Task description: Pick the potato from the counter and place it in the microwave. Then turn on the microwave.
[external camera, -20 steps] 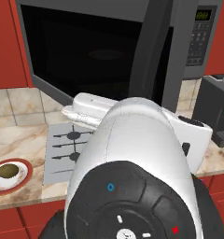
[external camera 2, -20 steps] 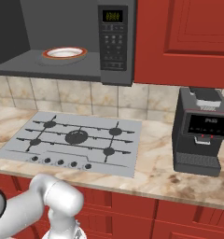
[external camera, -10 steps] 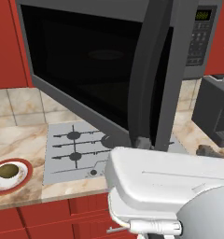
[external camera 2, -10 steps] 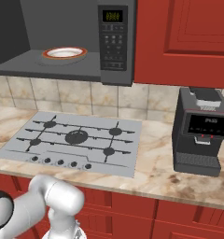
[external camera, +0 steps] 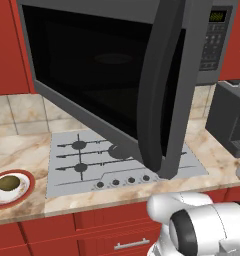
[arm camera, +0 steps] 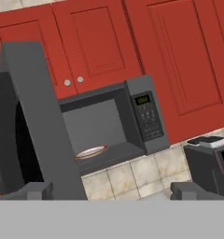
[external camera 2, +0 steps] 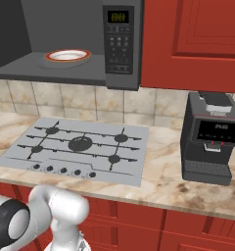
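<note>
One microwave point(external camera 2: 90, 44), and its door point(external camera: 112, 80) is swung wide open, black glass facing the left base camera and hanging out over the cooktop. Inside, one white red-rimmed plate point(external camera 2: 67, 55) sits on the microwave floor. The keypad column carries one small green display point(external camera 2: 118, 17) with digits too blurred to read, and the button markings below it are just as unreadable.

One beige marbled counter point(external camera 2: 163, 184) runs under it all, over red cabinets. One grey gas cooktop point(external camera 2: 75, 149) is set into it: five burners, and a row of five knobs along its front edge.

One black appliance point(external camera 2: 210, 137) stands to the right on the counter, with a lit panel whose tiny writing can't be made out.

At the far left of the counter, a second red-rimmed plate point(external camera: 11, 187), and the single olive-brown potato point(external camera: 8, 183) sits right on it.

The gripper point(arm camera: 109, 195): two dark fingertips point(arm camera: 32, 190) rise at the bottom of the hand view, set wide apart, nothing between them, looking up at the open microwave.
</note>
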{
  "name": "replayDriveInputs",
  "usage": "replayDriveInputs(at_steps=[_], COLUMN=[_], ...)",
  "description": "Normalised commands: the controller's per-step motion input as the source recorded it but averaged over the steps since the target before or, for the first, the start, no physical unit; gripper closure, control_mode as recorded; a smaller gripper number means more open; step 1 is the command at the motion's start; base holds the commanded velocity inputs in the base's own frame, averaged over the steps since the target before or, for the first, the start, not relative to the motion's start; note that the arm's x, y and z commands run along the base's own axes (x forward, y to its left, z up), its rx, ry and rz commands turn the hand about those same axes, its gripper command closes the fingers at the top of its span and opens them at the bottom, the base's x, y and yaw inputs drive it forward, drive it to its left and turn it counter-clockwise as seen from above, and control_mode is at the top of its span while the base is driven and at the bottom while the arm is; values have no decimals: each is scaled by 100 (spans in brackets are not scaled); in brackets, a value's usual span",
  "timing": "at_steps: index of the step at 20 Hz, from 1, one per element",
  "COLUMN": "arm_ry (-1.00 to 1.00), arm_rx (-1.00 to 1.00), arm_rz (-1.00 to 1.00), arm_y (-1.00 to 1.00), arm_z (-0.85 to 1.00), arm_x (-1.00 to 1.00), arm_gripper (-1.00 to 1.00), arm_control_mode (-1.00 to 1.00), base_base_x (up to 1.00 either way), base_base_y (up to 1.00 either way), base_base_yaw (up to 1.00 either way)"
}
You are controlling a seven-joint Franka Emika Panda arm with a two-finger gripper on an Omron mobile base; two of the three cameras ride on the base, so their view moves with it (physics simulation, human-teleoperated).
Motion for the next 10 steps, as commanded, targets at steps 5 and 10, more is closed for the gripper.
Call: replayDriveInputs(at_steps=[5,10], arm_ry=[27,45], arm_rx=[23,26], arm_rz=[-4,-1], arm_y=[-85,-61], arm_z=[5,0], arm_x=[12,20], arm_gripper=[-100,-100], arm_control_mode=[-100,-100], base_base_x=[0,0], base_base_y=[0,0], base_base_yaw=[0,0])
